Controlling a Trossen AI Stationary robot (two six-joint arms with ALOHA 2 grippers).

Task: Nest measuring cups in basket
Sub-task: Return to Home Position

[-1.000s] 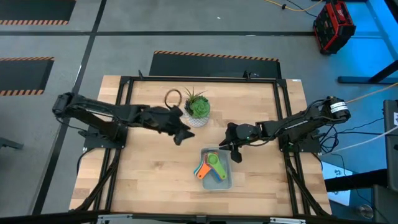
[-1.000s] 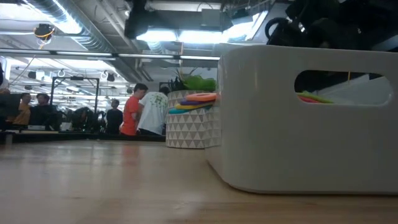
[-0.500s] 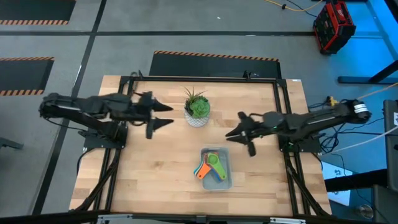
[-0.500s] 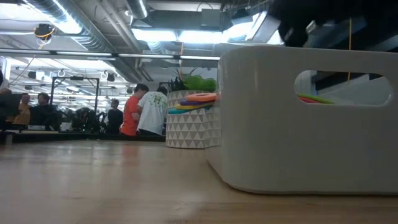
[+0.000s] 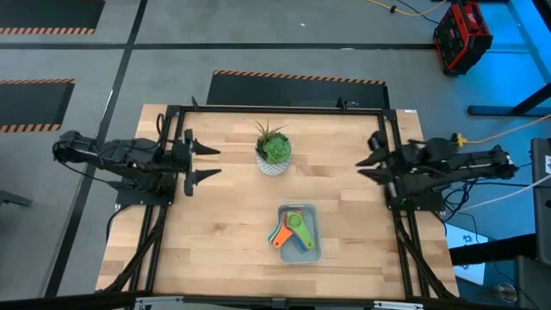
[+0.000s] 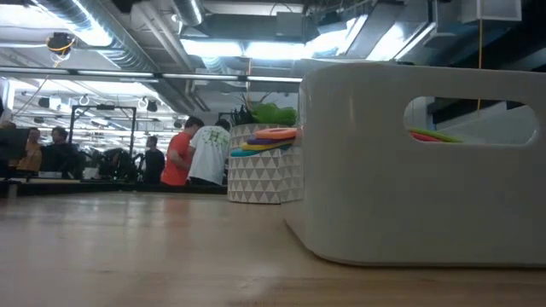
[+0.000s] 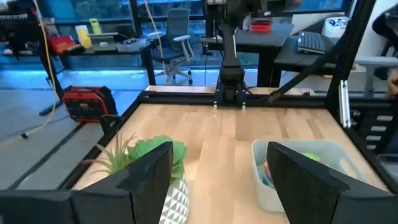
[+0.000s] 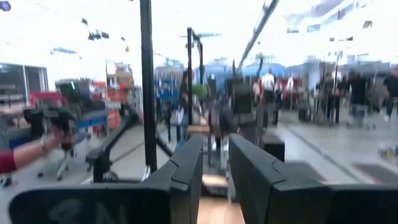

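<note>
The pale basket (image 5: 317, 251) stands on the table's near middle, and it fills the right of the low view (image 6: 401, 188). Several coloured measuring cups (image 5: 293, 231) lie stacked inside it, their flat handles (image 6: 266, 138) reaching over its rim. My left gripper (image 5: 215, 160) hovers open near the table's left edge, pointing toward the middle, with nothing between its fingers (image 7: 219, 149). My right gripper (image 5: 363, 158) hovers at the table's right edge, well above the wood. Its fingers (image 8: 216, 146) stand a narrow gap apart around nothing. Both are far from the basket (image 7: 268, 186).
A white patterned pot with a green plant (image 5: 274, 151) stands at the far middle of the table (image 7: 149, 155). Black frame rails (image 5: 164, 224) run along the table's left, right and far edges. Bare wood lies around the basket. People stand in the room beyond (image 6: 192, 153).
Both arms have drawn back from the table's middle. My left gripper has gone toward the left edge and rolled about its own axis. My right gripper has risen from beside the basket and gone toward the right edge, tipping up to level. The cups and basket have stayed put.
</note>
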